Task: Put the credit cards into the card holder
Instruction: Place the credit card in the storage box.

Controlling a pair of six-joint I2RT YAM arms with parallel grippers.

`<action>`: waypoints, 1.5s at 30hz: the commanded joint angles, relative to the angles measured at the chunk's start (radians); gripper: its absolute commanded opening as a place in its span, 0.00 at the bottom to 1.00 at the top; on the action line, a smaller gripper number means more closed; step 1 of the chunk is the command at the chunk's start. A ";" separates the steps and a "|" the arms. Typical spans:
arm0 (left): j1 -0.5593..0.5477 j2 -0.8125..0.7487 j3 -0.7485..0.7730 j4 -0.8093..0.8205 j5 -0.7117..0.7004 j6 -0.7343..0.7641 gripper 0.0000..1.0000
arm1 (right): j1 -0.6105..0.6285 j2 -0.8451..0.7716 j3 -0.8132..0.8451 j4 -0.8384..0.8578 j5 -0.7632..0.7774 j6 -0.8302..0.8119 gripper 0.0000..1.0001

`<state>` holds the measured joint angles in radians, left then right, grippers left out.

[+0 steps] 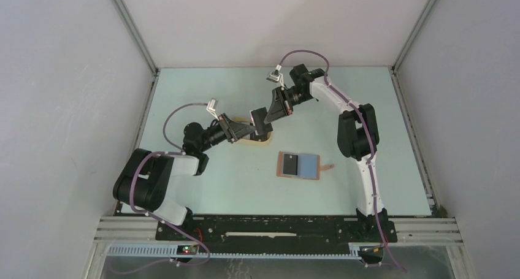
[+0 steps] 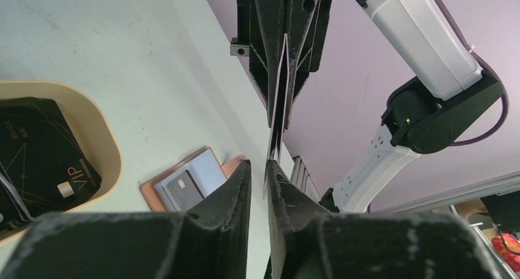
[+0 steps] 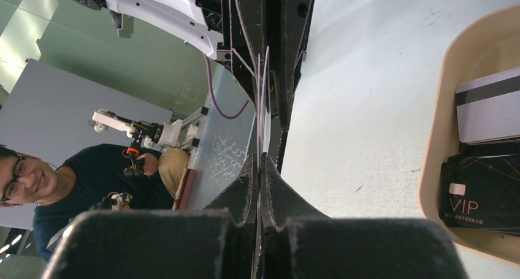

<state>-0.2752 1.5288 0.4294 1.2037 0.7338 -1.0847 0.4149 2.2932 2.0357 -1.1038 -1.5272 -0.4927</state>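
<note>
Handover | right gripper (image 3: 260, 164) is pinching credit card (image 2: 275, 141) edge-on above beige tray (image 2: 105, 138) | left gripper (image 2: 259, 168) is bracketing its free end, fingers slightly spread | card holder (image 1: 299, 165) is lying open at their 4 o'clock | risk: right releasing before left clamps, dropping it

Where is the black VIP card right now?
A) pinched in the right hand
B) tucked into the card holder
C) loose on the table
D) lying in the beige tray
D: the VIP card lies flat inside the beige tray, and both wrist views show it there.
</note>
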 commanded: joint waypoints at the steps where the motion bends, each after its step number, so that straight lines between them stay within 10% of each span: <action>1: -0.016 -0.016 0.074 -0.052 -0.008 0.062 0.21 | 0.021 -0.006 0.048 -0.019 -0.088 -0.007 0.00; 8: -0.022 -0.005 0.089 -0.052 0.008 0.063 0.20 | 0.034 0.001 0.047 -0.018 -0.082 -0.003 0.00; 14: -0.020 -0.005 0.080 -0.031 0.005 0.051 0.00 | 0.036 0.009 0.047 0.008 -0.073 0.027 0.00; 45: 0.096 -0.074 -0.045 0.110 -0.089 -0.043 0.00 | 0.028 0.088 0.051 0.027 -0.116 0.065 0.01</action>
<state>-0.2268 1.5055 0.4091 1.2053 0.7177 -1.1053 0.4469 2.3703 2.0563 -1.0546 -1.5719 -0.4282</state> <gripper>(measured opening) 0.006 0.009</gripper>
